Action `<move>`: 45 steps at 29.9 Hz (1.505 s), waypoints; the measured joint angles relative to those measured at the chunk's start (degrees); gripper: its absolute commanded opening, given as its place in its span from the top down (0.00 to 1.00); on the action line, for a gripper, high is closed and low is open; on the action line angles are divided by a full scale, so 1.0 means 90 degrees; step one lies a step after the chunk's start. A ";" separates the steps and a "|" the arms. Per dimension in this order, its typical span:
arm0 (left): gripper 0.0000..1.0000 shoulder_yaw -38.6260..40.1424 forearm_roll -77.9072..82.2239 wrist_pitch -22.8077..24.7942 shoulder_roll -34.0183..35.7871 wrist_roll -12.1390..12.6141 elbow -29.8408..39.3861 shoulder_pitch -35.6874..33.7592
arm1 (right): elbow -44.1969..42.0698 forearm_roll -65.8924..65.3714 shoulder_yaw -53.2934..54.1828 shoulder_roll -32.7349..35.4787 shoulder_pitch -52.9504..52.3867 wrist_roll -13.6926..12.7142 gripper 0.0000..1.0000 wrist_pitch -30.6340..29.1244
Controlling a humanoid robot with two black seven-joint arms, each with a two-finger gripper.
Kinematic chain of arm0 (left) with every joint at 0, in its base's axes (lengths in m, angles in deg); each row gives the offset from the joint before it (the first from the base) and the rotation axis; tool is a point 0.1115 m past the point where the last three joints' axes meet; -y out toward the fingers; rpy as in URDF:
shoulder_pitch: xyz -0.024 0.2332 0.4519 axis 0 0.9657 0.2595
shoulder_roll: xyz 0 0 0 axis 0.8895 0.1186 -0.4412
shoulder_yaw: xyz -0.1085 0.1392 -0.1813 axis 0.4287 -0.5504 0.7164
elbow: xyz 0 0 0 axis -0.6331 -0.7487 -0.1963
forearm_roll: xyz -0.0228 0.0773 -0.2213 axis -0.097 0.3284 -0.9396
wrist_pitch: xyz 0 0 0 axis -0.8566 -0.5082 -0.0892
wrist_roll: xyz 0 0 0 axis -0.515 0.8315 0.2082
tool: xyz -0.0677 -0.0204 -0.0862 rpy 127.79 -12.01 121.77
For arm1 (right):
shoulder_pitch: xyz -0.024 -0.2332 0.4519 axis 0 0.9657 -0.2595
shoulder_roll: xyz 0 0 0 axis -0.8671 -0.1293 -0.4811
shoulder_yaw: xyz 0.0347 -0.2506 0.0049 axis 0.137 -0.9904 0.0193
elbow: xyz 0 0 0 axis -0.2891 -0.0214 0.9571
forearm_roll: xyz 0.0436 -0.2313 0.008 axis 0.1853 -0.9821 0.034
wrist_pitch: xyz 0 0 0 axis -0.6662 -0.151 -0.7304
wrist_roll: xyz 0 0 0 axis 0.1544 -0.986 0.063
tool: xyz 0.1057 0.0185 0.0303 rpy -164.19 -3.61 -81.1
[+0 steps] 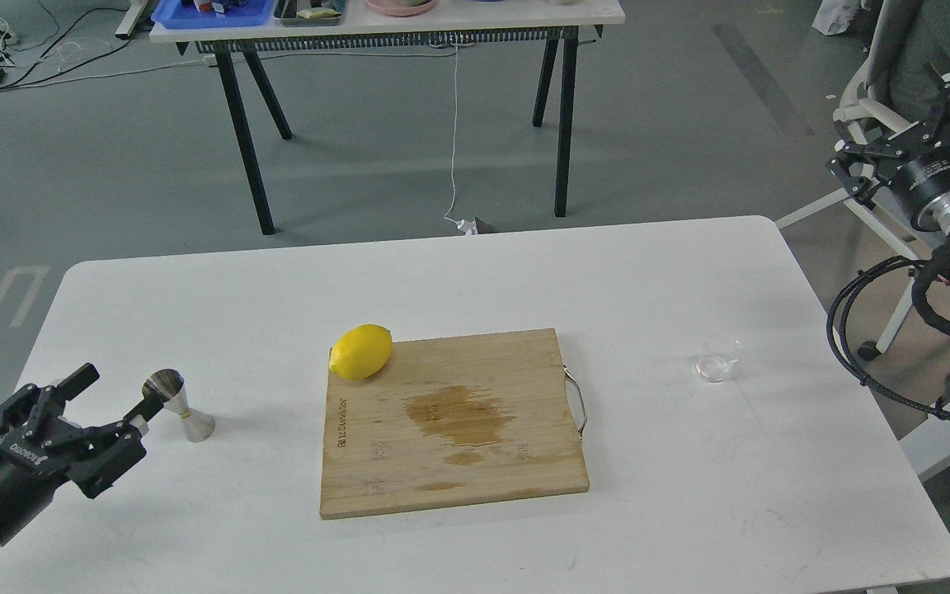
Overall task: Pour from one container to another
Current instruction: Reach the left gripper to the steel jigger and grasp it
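The clear glass cup (720,357), faint against the white table (689,495), stood near its right edge, the steel jigger (181,407) beside the spread-fingered left gripper (108,400); the right gripper (904,124), also spread, hung off-table.

Table (648,272): board (475,445), jigger (186,408), cup (718,357)

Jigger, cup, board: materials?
Jigger: looks like polished steel, with mirror-like grey reflections. Cup: clear glass or possibly plastic; the table shows through it. Board: pale wood, maybe bamboo, with visible grain strips, a matte finish and a dark wet-looking stain.
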State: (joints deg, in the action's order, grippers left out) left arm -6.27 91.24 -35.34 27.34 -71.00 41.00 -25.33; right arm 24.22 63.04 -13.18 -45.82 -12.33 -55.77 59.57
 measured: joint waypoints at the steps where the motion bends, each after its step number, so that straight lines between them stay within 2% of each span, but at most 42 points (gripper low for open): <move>1: 0.01 -0.0001 0.0000 0.0000 -0.0104 0.0000 -0.0103 0.0034 | 0.0000 0.0000 0.0000 0.0000 0.0000 0.0000 0.01 0.0000; 18: 0.01 -0.0101 0.0026 0.0002 -0.1545 -0.0003 -0.1656 0.0011 | 0.0007 0.0001 0.0039 0.0213 -0.0020 -0.0002 0.01 0.0000; 30: 0.01 -0.0730 0.0007 0.0002 -0.2083 -0.0003 -0.2512 -0.0995 | 0.0020 0.0011 0.0030 0.0379 -0.0009 -0.0002 0.01 0.0000; 45: 0.02 -0.1013 -0.0006 0.0002 -0.2386 -0.0003 -0.3310 -0.1663 | 0.0036 0.0020 0.0048 0.0517 0.0003 -0.0002 0.01 0.0000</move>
State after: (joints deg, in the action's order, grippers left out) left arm -15.39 91.19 -35.32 5.86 -71.02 11.22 -40.30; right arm 24.54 63.22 -12.75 -41.17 -12.31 -55.79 59.56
